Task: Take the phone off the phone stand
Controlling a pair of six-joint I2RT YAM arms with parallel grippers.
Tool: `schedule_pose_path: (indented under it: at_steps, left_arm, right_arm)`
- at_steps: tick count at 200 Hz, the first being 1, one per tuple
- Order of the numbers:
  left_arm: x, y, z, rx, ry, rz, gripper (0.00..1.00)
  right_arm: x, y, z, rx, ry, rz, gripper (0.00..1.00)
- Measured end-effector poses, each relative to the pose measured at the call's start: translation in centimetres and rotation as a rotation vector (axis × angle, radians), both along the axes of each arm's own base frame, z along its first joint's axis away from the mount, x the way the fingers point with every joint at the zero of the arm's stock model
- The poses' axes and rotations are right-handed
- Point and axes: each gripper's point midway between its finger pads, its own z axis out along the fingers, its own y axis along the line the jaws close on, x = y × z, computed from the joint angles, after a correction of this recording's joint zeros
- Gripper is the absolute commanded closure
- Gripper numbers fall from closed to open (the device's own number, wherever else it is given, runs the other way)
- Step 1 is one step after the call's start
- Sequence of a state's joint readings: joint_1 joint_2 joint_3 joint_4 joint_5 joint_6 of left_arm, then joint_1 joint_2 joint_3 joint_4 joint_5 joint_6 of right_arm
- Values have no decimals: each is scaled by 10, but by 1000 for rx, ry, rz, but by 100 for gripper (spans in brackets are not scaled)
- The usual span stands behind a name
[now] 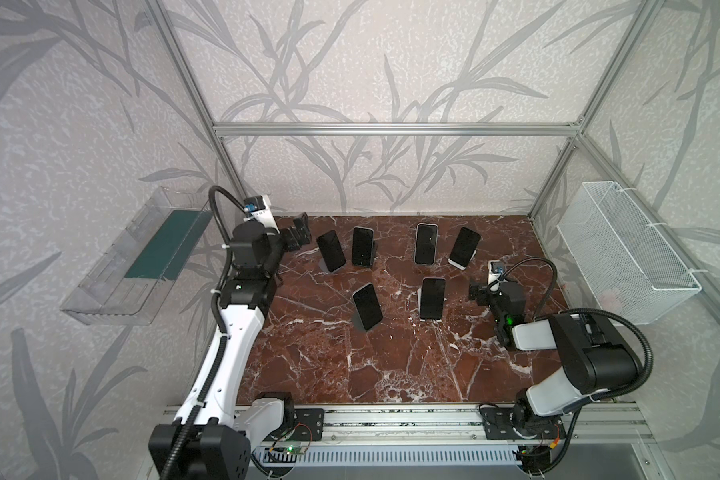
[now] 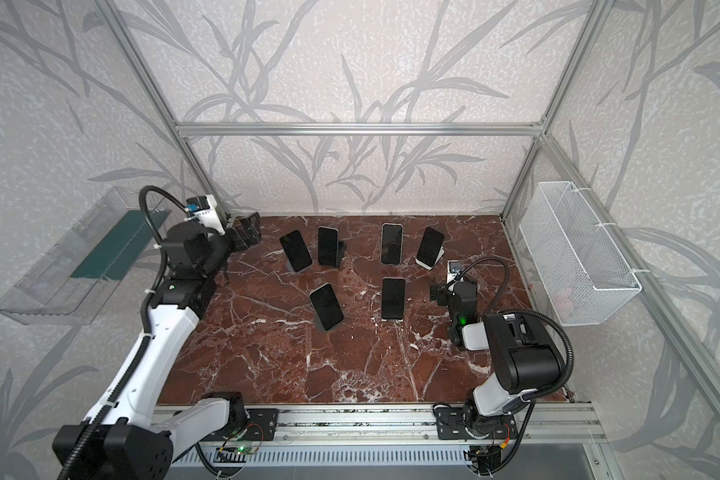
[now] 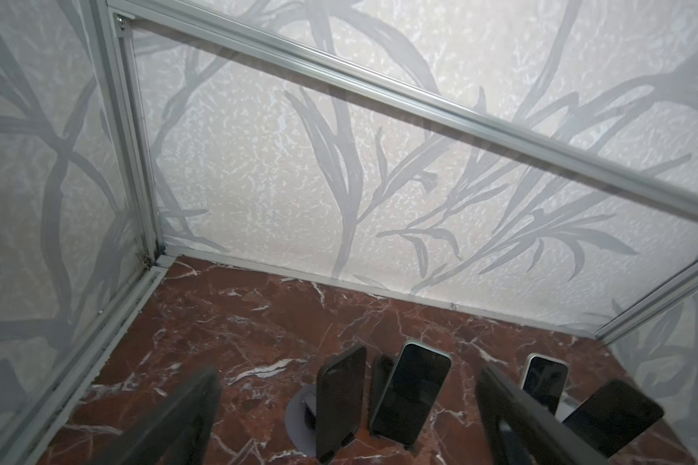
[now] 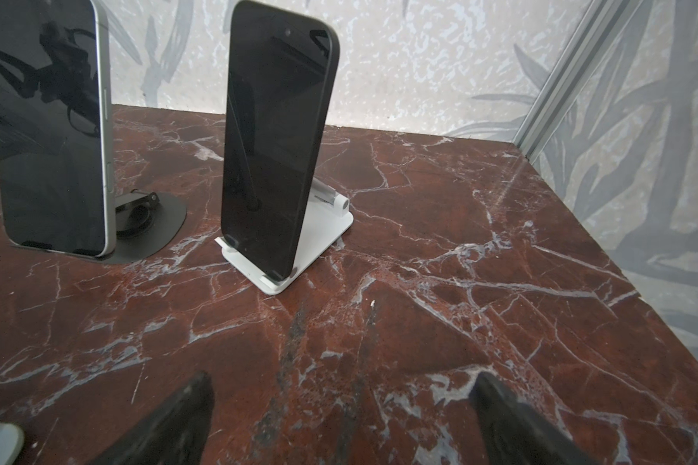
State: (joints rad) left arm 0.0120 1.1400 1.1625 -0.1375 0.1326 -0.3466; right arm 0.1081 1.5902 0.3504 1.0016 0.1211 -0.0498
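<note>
Top views first. Six phones sit on the marble table [image 1: 350, 365], each leaning on its own stand, and both top views agree on that, so nothing's been removed yet. The left fingers [image 1: 301, 227] hang near the back-left corner, just beside the end phone [image 1: 331, 250] of the back row. They're spread open with nothing in them. The right fingers [image 1: 476, 292] sit low on the right side, also wide open and empty. They're just beside the front-row phone [image 1: 432, 298] and a bit in front of the black phone [image 2: 430, 247] on the white stand [image 2: 422, 264].

Left wrist view: the two fingers show up as dark blurs with a big gap between them. Four phones are visible past them. The nearest is a dark phone [image 3: 341, 406] on a round grey base [image 3: 297, 408], and there's no contact with it.

Right wrist view: the black phone leans back with its bottom edge tucked in the lip of the white stand, and there's bare table between it and the open fingers. Beside it is a silver-edged phone [image 4: 53, 133] on a dark round stand [image 4: 154, 229].

So I'd say this is right at the start, approach stage at most. Closing in, gripping a phone by its edges and lifting it clear of the lip are all left to do. I can't tell which phone is the target, though the right arm looks lined up with the black one.
</note>
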Motion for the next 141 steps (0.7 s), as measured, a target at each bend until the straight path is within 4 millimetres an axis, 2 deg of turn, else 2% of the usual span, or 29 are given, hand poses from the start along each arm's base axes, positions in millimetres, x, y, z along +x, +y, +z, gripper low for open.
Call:
schedule_pose_path:
  at_steps: [20, 30, 42, 64, 79, 98, 99, 105, 115, 119, 120, 128, 131, 141]
  left_arm:
    - [7, -1, 20, -57, 32, -1, 1]
    - [9, 1, 19, -98, 46, 15, 1]
    - [10, -2, 9, -155, 69, -2, 1]
    - [22, -19, -14, -266, 139, -75, 1]
    - [32, -24, -32, -322, 183, -88, 2]
    - [40, -26, -49, -376, 230, -72, 4]
    - [40, -26, -50, -379, 234, -70, 4]
    - [43, -27, -52, -386, 245, -71, 5]
    - [48, -28, -51, -388, 257, -70, 5]
    - [50, -28, -50, -388, 258, -72, 5]
    - [50, -28, -49, -388, 258, -72, 5]
    - [54, -29, -45, -387, 253, -75, 5]
    - [54, -29, -44, -387, 251, -76, 5]
    - [54, -29, -42, -389, 244, -76, 10]
  right_arm:
    - [0, 2, -1, 1, 4, 13, 1]
    - [0, 3, -1, 2, 6, 19, 1]
    - [0, 4, -1, 3, 6, 23, 1]
    - [0, -1, -5, -2, 56, -6, 1]
    - [10, -7, 12, -7, 88, -51, 1]
    - [30, -12, 64, 33, 63, -110, 1]
    - [32, -12, 74, 45, 49, -116, 1]
    - [35, -13, 94, 77, 39, -134, 1]
    - [39, -13, 140, 144, 6, -149, 1]
    - [38, -11, 158, 177, -4, -145, 1]
    - [39, -11, 168, 185, -19, -142, 1]
    - [36, -7, 197, 238, -51, -126, 1]
    - [33, -6, 215, 267, -77, -116, 1]
    - [21, 0, 249, 350, -132, -72, 1]
